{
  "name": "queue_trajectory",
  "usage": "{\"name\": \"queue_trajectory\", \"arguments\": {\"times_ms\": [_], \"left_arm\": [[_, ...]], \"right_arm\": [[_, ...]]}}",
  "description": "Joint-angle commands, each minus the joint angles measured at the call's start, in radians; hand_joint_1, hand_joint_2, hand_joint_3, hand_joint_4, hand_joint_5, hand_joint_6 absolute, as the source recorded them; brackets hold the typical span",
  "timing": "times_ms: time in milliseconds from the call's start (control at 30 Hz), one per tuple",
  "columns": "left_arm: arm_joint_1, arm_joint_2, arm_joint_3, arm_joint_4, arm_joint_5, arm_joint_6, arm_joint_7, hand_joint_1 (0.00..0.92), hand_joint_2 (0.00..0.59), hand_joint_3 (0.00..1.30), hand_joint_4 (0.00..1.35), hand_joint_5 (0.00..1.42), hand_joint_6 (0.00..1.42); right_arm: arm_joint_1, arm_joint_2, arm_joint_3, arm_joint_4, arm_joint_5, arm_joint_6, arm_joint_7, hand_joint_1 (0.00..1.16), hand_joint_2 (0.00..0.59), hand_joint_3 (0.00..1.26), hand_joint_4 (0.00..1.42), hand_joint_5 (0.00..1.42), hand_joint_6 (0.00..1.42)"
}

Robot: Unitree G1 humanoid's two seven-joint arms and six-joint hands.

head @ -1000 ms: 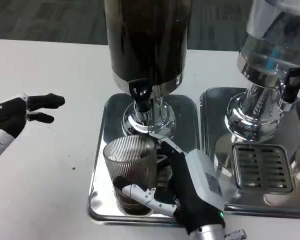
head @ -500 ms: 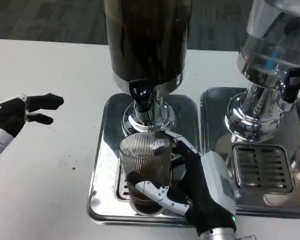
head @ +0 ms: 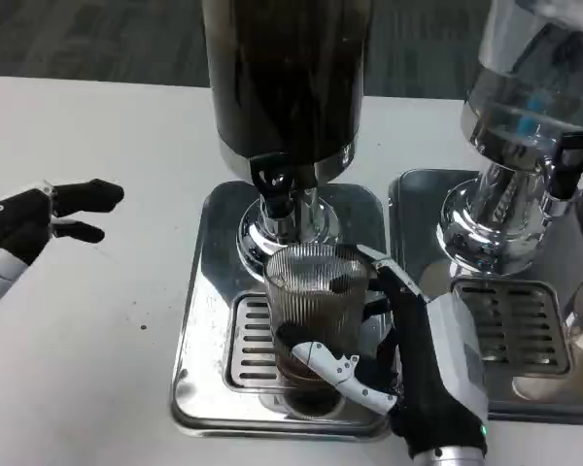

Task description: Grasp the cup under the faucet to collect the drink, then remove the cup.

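The right hand (head: pixel 408 359) grips the cup (head: pixel 313 311) just above the drip tray (head: pixel 206 320), moving it right, away from the faucet (head: pixel 275 186), with the drink in it. The left hand (head: pixel 29 228) waits released over the tabletop (head: pixel 87 320).

The right hand (head: pixel 408 364) grips a ribbed glass cup (head: pixel 316 311) with dark drink at its bottom, fingers wrapped around its middle and upper part. The cup is held just above the slotted drip tray (head: pixel 209 320) at six o'clock from the black faucet (head: pixel 275 184) of the dark drink dispenser (head: pixel 287 78). At three o'clock stands a clear dispenser (head: pixel 530 107) on its own tray (head: pixel 413 223). The left hand (head: pixel 29 228) hovers at nine o'clock above the white table (head: pixel 97 340), fingers spread, holding nothing.
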Motion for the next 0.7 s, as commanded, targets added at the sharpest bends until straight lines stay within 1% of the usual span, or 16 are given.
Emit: {"name": "queue_trajectory", "arguments": {"times_ms": [33,233,533,700], "left_arm": [[-0.014,0.007,-0.005,0.014,0.014,-0.006,-0.002,0.0,0.155,0.38,0.27,0.25,0.41],[-0.017,0.007,-0.008,0.022,0.017,-0.011,-0.003,0.0,0.152,0.38,0.27,0.25,0.41],[-0.023,0.007,-0.02,0.031,0.025,-0.029,-0.008,0.0,0.148,0.37,0.27,0.25,0.41],[-0.025,0.009,-0.031,0.036,0.054,-0.068,-0.006,0.0,0.148,0.37,0.27,0.25,0.41]], "right_arm": [[0.017,0.003,-0.009,-0.048,0.018,-0.054,-0.018,0.65,0.239,0.47,0.67,0.88,1.22],[0.045,-0.003,-0.029,-0.082,0.032,-0.071,-0.023,0.66,0.243,0.48,0.67,0.89,1.23],[0.082,-0.008,-0.058,-0.138,0.022,-0.108,-0.041,0.68,0.236,0.49,0.66,0.91,1.24],[0.108,-0.011,-0.068,-0.154,0.018,-0.143,-0.055,0.68,0.236,0.49,0.67,0.91,1.24]]}}
